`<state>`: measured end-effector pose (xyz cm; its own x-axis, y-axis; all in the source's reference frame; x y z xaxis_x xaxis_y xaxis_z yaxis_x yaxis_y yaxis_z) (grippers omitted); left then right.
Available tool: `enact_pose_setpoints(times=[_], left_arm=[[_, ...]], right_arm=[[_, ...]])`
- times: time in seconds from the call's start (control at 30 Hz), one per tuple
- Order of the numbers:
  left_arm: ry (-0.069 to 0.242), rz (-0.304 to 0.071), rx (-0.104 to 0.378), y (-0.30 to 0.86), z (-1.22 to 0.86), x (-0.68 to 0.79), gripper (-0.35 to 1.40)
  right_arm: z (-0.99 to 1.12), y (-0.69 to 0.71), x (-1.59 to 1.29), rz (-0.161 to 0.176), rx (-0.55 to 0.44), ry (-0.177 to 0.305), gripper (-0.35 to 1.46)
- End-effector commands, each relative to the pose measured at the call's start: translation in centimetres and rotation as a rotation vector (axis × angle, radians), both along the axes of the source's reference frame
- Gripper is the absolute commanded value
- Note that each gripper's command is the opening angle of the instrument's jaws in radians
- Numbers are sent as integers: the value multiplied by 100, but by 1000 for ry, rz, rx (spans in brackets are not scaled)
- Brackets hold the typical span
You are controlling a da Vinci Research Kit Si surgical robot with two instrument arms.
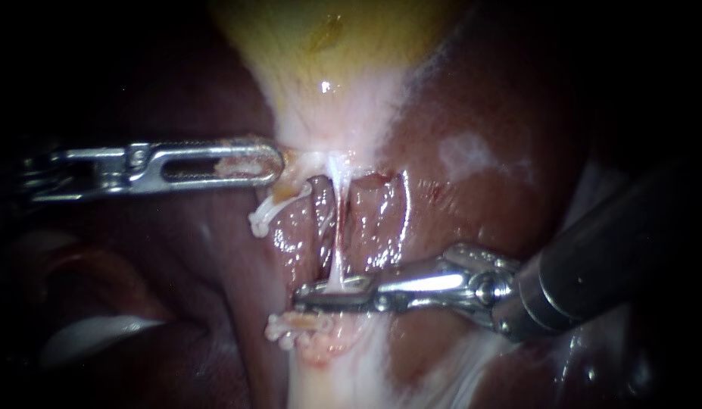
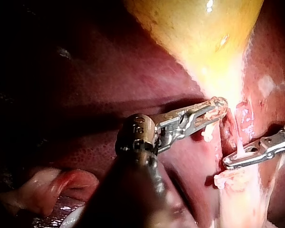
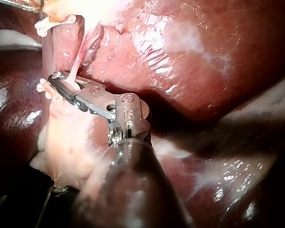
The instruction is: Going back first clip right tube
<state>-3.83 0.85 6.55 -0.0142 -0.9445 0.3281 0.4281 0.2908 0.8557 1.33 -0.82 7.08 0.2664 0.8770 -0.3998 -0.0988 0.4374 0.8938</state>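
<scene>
Low on right tube (image 1: 336,227): upright tube being clamped crosswise by jaws of right instrument (image 1: 313,295); retreat being judged rightward, along shaft.

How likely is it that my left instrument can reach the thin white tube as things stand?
Probably yes: the left instrument lies close beside the upper stretch of the tube, which looks bare, with no instrument between. The right instrument occupies only its lower end.

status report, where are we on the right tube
left instrument shut on gallbladder neck. right instrument tip across right tube. no clip seen there, nothing blocking.
</scene>
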Motion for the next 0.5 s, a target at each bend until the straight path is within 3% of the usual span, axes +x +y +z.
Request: enact_pose_setpoints(times=[0.03,0.2,0.27,0.33,0.4,0.5], left_arm=[[0,0,0,0,0,0,-35],[0,0,0,0,0,0,-35],[1,0,-1,-1,0,0,-35],[1,0,-1,-1,0,0,-35],[1,0,-1,-1,0,0,-35],[1,0,-1,-1,0,0,-35]], right_arm=[[0,0,-1,-1,-6,1,-35],[-1,0,0,-13,-20,6,-33],[-2,-1,1,-20,-82,27,9],[-2,0,3,-24,-145,50,36],[-2,0,5,-26,-190,66,44],[-1,2,8,-7,-247,44,50]])
